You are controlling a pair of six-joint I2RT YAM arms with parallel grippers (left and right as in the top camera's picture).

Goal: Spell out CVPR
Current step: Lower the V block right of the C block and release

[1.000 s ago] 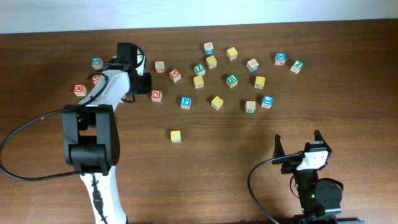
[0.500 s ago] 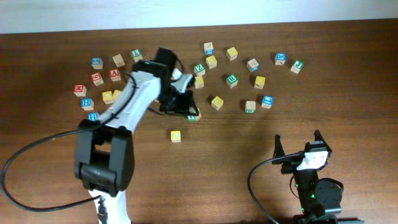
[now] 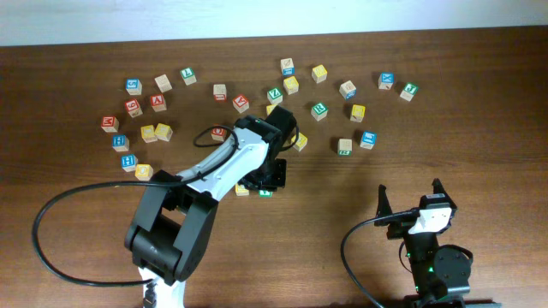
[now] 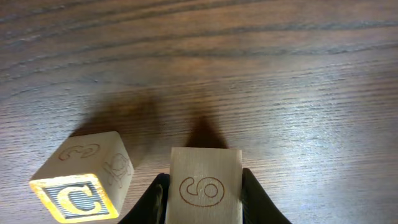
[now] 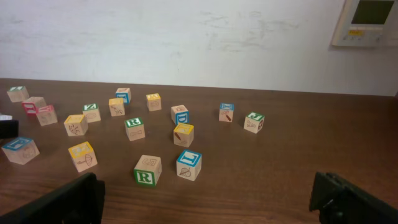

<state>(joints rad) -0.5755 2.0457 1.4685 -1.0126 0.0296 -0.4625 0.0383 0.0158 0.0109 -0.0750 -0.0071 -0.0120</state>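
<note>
1. Our left tool (image 4: 205, 210) is closed on a wooden block (image 4: 206, 177), with one finger pressed to each side. The block's upper face shows an engraved curl, and we cannot read its letter.
2. We cannot tell whether the held block touches the surface (image 4: 298, 74).
3. The C block (image 4: 78, 180), yellow-edged with a yellow letter, sits just left of the held block. It is slightly askew, with a narrow gap between them.
4. From overhead, this pair lies near the middle, nearer than the scattered blocks (image 3: 318, 109).
5. The green R block (image 5: 147, 170) stands to the far right, well apart from the left tool.
6. Our right tool (image 3: 410, 197) rests at the near right, fingers spread wide, holding nothing.
</note>
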